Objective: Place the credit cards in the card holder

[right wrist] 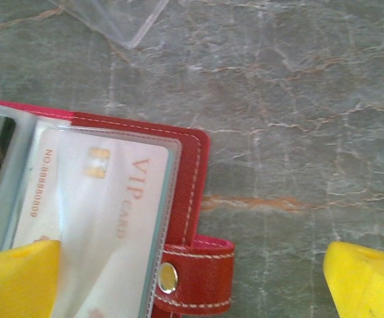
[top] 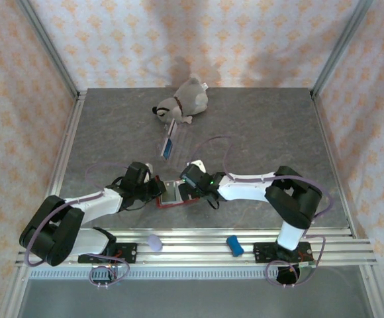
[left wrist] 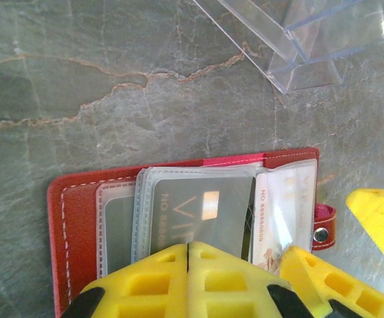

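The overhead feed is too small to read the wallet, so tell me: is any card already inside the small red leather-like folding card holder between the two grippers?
Observer: Yes. In the right wrist view a pale white plastic card marked VIP sits in a clear sleeve of the card holder, beside the silver snap.
Operator: Any other card?
Observer: The left wrist view shows a darker grey card, also lettered VIP, in a middle sleeve.
Operator: Is the left gripper open?
Observer: No, the left gripper is shut, its yellow fingertips meeting over the sleeves.
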`<state>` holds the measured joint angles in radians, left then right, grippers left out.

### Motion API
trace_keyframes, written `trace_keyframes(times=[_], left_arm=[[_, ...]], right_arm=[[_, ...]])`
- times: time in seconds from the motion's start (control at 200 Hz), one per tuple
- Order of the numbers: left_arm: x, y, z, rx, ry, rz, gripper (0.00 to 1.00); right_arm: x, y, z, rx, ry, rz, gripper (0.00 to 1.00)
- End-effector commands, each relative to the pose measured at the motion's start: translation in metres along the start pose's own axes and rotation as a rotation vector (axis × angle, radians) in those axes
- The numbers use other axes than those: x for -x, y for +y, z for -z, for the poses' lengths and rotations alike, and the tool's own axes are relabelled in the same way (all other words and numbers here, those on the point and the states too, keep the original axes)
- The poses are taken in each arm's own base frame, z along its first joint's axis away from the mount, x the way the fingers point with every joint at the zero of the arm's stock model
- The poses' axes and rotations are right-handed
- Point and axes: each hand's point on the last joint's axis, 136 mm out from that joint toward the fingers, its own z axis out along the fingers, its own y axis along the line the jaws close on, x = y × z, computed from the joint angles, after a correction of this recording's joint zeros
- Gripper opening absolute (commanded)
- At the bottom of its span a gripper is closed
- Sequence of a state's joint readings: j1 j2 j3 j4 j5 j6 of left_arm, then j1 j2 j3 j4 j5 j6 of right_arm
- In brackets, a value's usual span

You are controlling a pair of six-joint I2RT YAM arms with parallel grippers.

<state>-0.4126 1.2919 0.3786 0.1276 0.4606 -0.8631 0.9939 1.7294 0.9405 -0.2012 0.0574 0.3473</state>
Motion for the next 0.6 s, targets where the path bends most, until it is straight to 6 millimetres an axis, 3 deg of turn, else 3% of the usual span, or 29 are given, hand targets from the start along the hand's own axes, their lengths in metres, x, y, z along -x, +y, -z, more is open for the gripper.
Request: trace_keyframes(times=[0.0,0.3,0.596], left_arm=[[-0.006,0.020,0.004,0.102,0.017,-0.004,0.00],[-0.007,0.023,0.001,0.100,0.018,0.005,0.00],[-0.006,0.024,0.000,0.108,0.017,0.003,0.00]], right_arm=[[0.005,0.012,0.011,0.070,0.003,0.021,0.99],[-0.005,0.026,-0.006,0.122,0.059,0.038,0.99],[-0.015,0.002,-0.018,-0.003,0.062,0.021,0.99]])
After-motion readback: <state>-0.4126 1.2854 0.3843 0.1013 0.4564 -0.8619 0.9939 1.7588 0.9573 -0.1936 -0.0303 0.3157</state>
